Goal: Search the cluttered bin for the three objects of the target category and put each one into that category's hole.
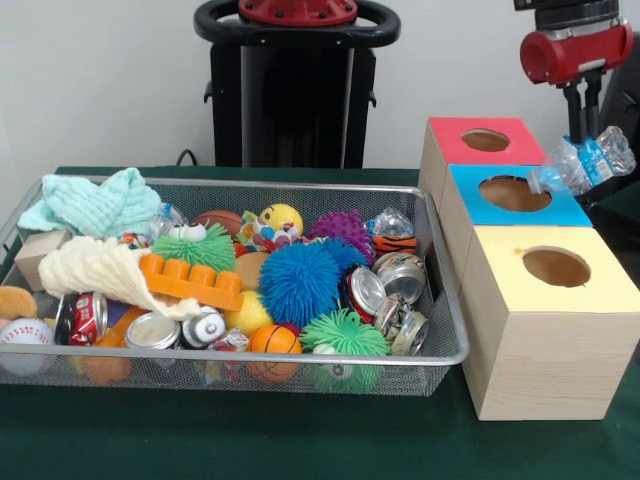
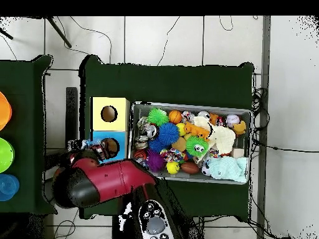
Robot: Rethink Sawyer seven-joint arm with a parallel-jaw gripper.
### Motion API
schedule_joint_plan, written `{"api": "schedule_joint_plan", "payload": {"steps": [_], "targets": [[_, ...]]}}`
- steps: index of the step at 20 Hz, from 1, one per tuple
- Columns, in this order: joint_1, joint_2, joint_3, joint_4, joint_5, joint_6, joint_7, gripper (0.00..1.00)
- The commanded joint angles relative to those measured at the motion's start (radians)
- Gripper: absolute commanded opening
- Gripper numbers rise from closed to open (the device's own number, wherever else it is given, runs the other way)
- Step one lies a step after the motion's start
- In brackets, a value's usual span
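Note:
My gripper [image 1: 583,125] comes down at the top right and is shut on a clear wrinkly bottle with a blue label band [image 1: 588,160]. It holds the bottle in the air, tilted, to the right of the blue box and a little nearer than the red panel's hole [image 1: 485,140]. In the overhead view the red arm [image 2: 103,180] covers the red box, and the bottle [image 2: 92,147] shows beside the blue box. The wire-mesh bin [image 1: 250,357] is full of clutter. Another clear crumpled bottle [image 1: 392,222] lies at its far right, and one more [image 1: 165,218] shows by the green cloth.
The blue box's hole [image 1: 513,192] and the yellow box's hole [image 1: 556,266] lie nearer than the red one. The bin holds metal cans [image 1: 400,277], spiky balls [image 1: 298,280], an orange brick [image 1: 190,280], cloths and small balls. The black pedestal [image 1: 295,90] stands behind.

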Motion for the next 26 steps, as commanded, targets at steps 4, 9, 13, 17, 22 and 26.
{"api": "schedule_joint_plan", "payload": {"steps": [4,9,13,17,22,26], "targets": [[-0.095,0.099,0.159,0.096,0.026,-0.06,0.18,0.0],[-0.125,0.135,0.201,0.094,0.027,-0.063,0.18,0.0],[-0.139,0.165,0.221,0.093,0.025,-0.068,0.179,0.0],[-0.152,0.179,0.235,0.092,0.021,-0.071,0.178,0.0],[-0.168,0.151,0.265,0.112,0.031,-0.054,0.186,0.0],[-0.187,0.142,0.295,0.128,0.034,-0.048,0.188,0.0]]}}
